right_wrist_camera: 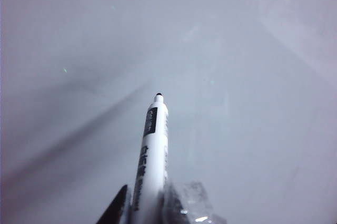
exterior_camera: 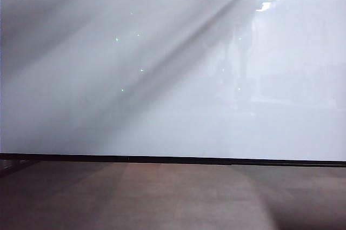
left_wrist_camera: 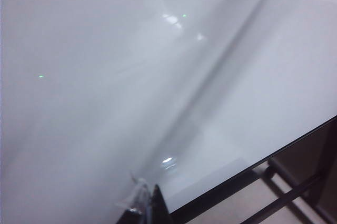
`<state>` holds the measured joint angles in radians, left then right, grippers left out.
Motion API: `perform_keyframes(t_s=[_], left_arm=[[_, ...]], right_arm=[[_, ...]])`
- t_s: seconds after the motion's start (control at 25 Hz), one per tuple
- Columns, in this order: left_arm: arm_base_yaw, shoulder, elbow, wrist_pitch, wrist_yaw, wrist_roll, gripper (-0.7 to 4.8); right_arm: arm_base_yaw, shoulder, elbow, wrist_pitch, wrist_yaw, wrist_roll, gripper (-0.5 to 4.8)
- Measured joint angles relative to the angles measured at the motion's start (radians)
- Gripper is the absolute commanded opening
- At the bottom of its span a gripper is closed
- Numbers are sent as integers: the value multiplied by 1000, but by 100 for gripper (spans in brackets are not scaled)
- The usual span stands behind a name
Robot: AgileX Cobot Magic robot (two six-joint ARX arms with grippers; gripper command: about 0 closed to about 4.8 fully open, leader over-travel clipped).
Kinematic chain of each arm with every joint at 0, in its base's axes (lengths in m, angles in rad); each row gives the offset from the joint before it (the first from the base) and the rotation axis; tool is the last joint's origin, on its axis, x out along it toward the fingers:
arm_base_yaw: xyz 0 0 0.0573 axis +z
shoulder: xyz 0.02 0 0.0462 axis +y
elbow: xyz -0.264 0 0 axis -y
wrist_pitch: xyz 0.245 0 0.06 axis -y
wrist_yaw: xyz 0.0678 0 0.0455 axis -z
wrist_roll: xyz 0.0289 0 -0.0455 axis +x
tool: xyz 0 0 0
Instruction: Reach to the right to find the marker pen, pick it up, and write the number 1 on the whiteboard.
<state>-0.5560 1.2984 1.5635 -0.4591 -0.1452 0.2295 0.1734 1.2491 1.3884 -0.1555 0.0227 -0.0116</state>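
The whiteboard (exterior_camera: 162, 79) fills the exterior view, glossy white with faint reflections, and neither arm shows there. In the right wrist view my right gripper (right_wrist_camera: 150, 203) is shut on the marker pen (right_wrist_camera: 152, 150), a white barrel with a black label. Its uncapped black tip points at the whiteboard (right_wrist_camera: 237, 77), and I cannot tell whether it touches. In the left wrist view my left gripper (left_wrist_camera: 150, 197) is shut, its two fingers pressed together with nothing between them, close to the whiteboard (left_wrist_camera: 105, 77) near its black edge. The number 1 shows in no view.
A thin black strip (exterior_camera: 173, 160) runs along the board's lower edge, with a brown wood-look surface (exterior_camera: 173, 197) in front of it. Beyond the board's edge, dark frame bars (left_wrist_camera: 284, 197) cross a light floor.
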Motion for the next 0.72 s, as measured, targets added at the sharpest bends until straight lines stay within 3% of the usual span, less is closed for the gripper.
perform_keyframes(t_s=[0.4, 0.72], left_arm=[[0, 2, 0, -1, -5, 5, -5], [0, 21, 0, 64, 47, 5, -5]], right_arm=[[0, 151, 243, -90, 35, -47, -6], [0, 166, 259, -97, 79, -69, -6]])
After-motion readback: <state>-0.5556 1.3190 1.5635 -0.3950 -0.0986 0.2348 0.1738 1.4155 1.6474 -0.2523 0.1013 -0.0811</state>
